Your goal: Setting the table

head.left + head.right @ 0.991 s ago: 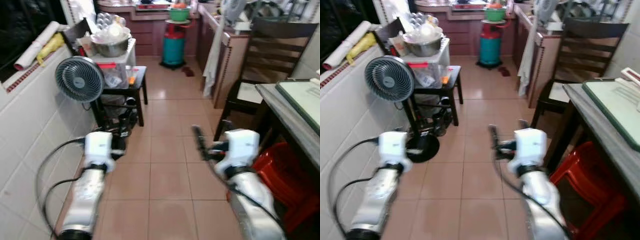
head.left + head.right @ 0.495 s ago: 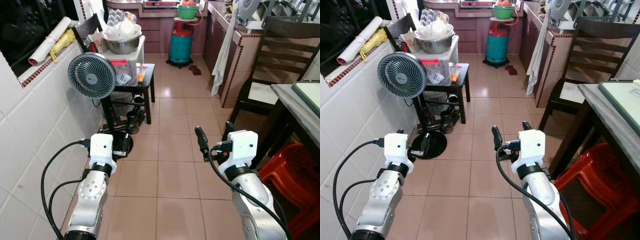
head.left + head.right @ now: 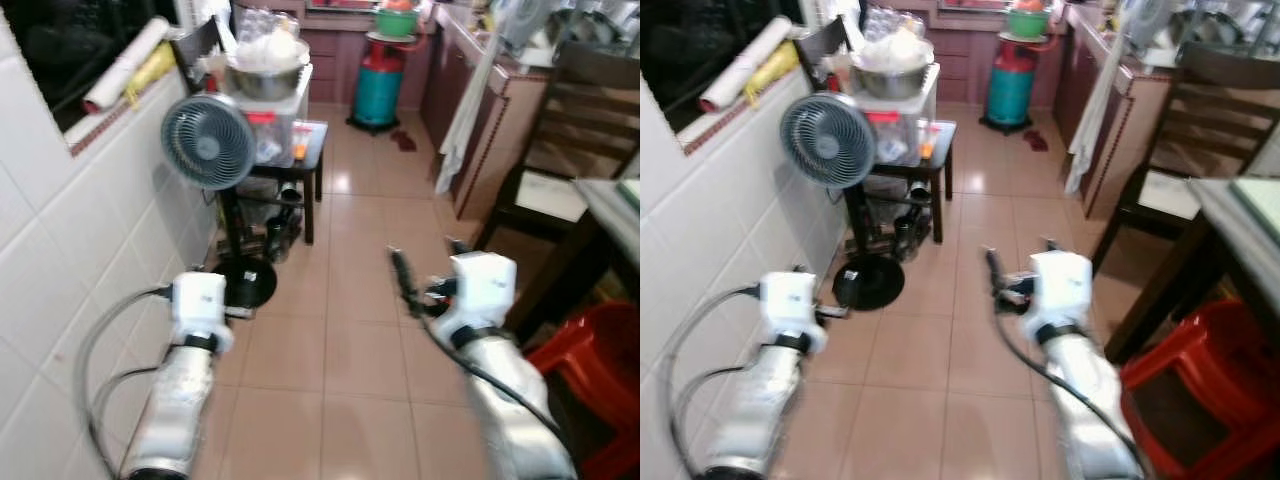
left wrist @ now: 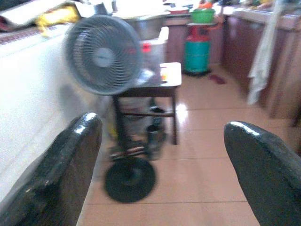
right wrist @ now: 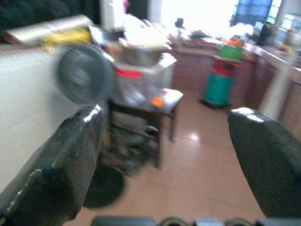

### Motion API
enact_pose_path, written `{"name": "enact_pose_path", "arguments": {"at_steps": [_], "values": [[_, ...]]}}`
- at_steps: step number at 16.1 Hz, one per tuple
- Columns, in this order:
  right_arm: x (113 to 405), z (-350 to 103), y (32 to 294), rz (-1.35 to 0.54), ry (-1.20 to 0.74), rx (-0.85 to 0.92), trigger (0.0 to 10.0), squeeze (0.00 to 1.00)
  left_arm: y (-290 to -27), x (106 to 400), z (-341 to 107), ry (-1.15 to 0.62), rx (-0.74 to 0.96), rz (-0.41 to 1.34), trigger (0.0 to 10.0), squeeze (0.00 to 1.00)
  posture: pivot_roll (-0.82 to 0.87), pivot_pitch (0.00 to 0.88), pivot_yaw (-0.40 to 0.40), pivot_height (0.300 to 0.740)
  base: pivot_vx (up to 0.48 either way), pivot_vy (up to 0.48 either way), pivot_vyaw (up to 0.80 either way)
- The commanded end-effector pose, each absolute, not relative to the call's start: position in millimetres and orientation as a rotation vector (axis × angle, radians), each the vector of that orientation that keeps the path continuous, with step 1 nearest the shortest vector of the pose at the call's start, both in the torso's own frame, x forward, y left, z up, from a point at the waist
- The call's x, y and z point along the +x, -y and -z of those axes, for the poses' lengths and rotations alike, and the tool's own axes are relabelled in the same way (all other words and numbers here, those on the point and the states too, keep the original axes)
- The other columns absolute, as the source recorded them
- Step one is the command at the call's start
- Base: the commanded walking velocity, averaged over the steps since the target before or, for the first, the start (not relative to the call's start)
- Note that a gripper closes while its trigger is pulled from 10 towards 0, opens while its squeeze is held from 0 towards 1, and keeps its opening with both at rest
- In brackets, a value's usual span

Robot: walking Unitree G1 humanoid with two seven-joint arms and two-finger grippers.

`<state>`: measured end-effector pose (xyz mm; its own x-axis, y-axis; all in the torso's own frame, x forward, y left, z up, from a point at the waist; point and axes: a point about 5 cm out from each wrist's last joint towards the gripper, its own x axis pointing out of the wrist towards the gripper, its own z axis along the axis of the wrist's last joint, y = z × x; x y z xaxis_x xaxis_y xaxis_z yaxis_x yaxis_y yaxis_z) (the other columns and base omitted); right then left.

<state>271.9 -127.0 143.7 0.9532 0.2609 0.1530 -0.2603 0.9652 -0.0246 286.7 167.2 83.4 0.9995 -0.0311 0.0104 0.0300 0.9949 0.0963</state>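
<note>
Since half a second ago our view has swung left and blurred, so the standing fan (image 3: 210, 141) sits nearer centre. We hold both the left gripper (image 4: 162, 155) and right gripper (image 5: 164, 155) over the tiled floor (image 3: 340, 340) with fingers apart, empty. Our bench (image 3: 1240, 225) stands at the right edge beside a dark chair (image 3: 1180, 140) and red stool (image 3: 1200, 390).

A strip of bare tiled floor (image 3: 340, 330) runs ahead between the grippers toward a green gas cylinder (image 3: 381, 88) at the far end. On the left a standing fan (image 3: 210, 142) and a loaded side table (image 3: 295, 160) crowd the tiled wall (image 3: 60, 260). On the right a wooden chair (image 3: 560, 150), a table (image 3: 1240, 215) edge and a red stool (image 3: 590, 350) narrow the passage
</note>
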Motion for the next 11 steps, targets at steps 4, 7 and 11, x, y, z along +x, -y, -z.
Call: {"name": "enact_pose_path", "arguments": {"at_steps": [4, 7, 11], "values": [[270.7, -140.0, 137.9, -0.224, 0.146, -0.017, 10.0, 0.0, -159.9, 290.1, -87.3, 0.029, 0.096, 0.052, 10.0, 0.0, -0.02, 0.0, 0.003, 0.74, 0.0, 0.48, 0.0], [270.1, -139.1, 138.7, -0.22, 0.146, -0.018, 10.0, 0.0, -158.9, 290.2, -86.8, 0.027, 0.099, 0.06, 10.0, 0.0, -0.02, 0.0, 0.002, 0.74, 0.0, 0.48, 0.0], [270.8, -134.5, 140.1, -0.22, 0.133, -0.021, 10.0, 0.0, -159.2, 287.7, -82.4, 0.018, 0.128, 0.069, 10.0, 0.0, -0.01, 0.0, -0.005, 0.74, 0.0, 0.324, 0.0]]}}
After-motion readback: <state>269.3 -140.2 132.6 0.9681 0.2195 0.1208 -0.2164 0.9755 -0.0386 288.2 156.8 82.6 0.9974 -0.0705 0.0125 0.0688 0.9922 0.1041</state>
